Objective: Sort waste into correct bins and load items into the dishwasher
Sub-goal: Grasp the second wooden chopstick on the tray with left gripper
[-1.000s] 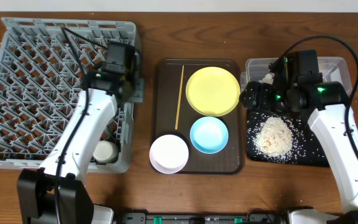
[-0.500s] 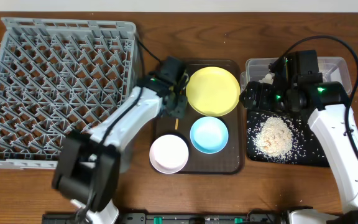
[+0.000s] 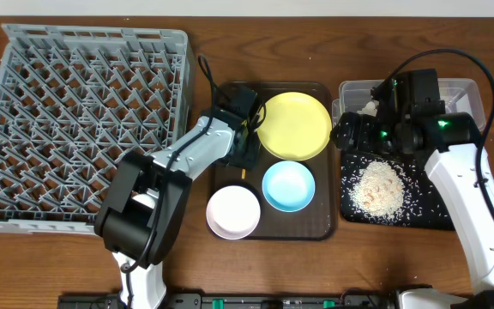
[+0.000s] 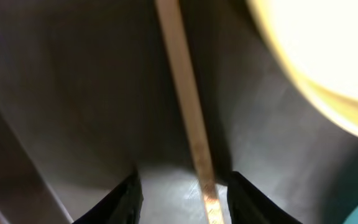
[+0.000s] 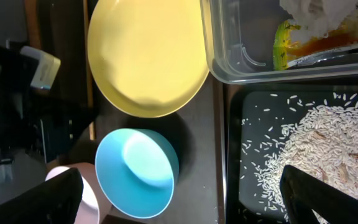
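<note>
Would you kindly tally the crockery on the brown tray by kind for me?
Plates: 1, the yellow plate
Bowls: 2, the light blue bowl and the pinkish-white bowl
Total: 3

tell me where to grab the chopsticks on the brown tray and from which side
Probably mid-length, from straight above, jaws across the width: the chopsticks lie flat and thin on the brown tray, the yellow plate close beside them, leaving little room for a sideways approach.
</note>
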Controlling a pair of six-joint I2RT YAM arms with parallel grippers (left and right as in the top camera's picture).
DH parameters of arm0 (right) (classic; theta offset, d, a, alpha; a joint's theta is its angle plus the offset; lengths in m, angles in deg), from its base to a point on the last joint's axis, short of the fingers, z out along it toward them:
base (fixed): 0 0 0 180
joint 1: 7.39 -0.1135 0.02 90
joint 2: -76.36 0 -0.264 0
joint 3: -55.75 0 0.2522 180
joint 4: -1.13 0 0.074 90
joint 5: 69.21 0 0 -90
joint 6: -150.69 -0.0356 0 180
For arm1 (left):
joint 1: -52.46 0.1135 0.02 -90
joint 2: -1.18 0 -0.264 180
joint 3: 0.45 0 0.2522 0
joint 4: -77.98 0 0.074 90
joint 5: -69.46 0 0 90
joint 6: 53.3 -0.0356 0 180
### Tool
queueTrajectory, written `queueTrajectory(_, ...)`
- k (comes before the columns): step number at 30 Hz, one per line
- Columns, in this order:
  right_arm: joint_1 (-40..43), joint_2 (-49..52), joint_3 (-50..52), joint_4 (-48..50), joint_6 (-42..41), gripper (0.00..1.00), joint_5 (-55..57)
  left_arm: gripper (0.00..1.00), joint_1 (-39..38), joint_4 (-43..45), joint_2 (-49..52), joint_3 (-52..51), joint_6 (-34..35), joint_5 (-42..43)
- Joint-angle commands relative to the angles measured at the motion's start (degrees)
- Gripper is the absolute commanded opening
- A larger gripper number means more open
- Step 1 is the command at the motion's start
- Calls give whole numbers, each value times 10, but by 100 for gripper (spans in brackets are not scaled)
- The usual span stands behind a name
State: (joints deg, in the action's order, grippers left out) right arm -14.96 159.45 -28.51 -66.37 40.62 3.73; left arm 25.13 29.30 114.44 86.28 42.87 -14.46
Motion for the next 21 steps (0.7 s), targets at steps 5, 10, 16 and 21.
queueTrajectory(5, -7, -1, -3, 1, 9, 99, 2, 8, 0, -6, 30, -2, 0, -3)
queueTrajectory(10, -7, -1, -3, 1, 9, 99, 2, 8, 13, -45, -13, 21, 14, -42)
queueTrajectory(16, -7, -1, -3, 1, 9, 99, 2, 8, 64, -77, -125, 33, 10, -42)
queueTrajectory(21, -7, -1, -3, 1, 9, 99, 2, 8, 114, -106, -197, 33, -32, -79)
